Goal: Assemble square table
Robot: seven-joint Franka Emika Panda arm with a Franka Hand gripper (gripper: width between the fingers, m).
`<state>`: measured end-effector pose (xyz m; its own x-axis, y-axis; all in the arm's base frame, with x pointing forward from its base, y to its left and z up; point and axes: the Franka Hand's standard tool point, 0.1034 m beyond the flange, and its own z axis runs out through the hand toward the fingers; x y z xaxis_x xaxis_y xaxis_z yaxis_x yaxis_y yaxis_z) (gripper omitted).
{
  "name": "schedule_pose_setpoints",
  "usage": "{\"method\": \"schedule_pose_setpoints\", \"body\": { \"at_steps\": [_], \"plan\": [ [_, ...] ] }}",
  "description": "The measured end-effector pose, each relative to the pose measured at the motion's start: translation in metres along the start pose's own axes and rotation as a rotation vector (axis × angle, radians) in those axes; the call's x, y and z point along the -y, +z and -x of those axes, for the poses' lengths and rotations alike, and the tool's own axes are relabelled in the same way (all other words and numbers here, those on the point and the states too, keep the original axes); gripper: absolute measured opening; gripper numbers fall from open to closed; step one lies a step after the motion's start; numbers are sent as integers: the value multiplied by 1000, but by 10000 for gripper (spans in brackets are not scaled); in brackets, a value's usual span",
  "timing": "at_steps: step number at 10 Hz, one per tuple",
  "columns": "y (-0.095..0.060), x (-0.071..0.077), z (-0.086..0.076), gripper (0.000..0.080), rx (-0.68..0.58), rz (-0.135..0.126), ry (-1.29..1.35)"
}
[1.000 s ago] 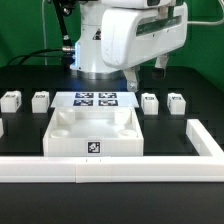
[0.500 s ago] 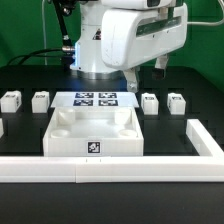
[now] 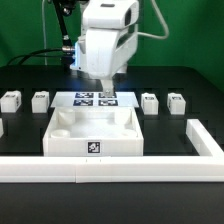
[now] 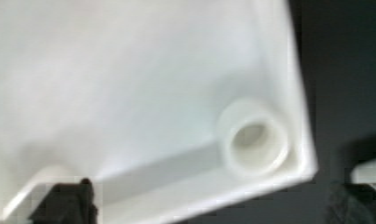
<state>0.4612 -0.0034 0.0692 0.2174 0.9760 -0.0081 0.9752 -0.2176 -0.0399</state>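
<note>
**Fingers (image 4: 64, 200) spread wide, square top (image 3: 95, 133) flat on the bench (image 3: 25, 135)**

Nearest the camera, the long white border rail (image 3: 100, 167) runs across the bench in front of the square top. It turns a corner and comes up the exterior view's right of the top.

Just behind the rail sits the top itself, rim up and hollow side showing. Its black-and-white tag (image 3: 94, 147) is on the near wall, facing us.

Beyond the top there's a row of small white legs. One pair (image 3: 40, 100) stands off past its far corner on the exterior view's left, and another pair (image 3: 150, 101) past the far corner on the right. All four are apart from the top and from each other. Between the two pairs lies the marker board (image 3: 95, 99), flat, just behind the top's far rim.

Further back again, the arm (image 3: 108, 40) hangs above the marker board and the far side of the top.

And the wrist view looks down into the top, right at a round corner socket (image 4: 256, 141). The two dark fingers are set well apart at the picture's edge, gripping nothing.
</note>
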Motion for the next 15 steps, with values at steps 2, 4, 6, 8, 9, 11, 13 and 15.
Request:
{"method": "schedule_pose_setpoints", "body": {
  "at_steps": [2,4,6,8,9,11,13,15],
  "plan": [
    [37,25,27,649,-16,-19,-145],
    [62,19,32,649,-33,-20,-258],
    [63,17,32,628,-34,-19,-253],
    [64,17,33,456,-34,-21,-250],
    [64,17,33,270,-34,-21,-249],
    [64,17,34,138,-33,-22,-247],
    [63,15,34,59,-33,-12,-244],
    [63,14,34,59,-33,-10,-244]
  ]
}}
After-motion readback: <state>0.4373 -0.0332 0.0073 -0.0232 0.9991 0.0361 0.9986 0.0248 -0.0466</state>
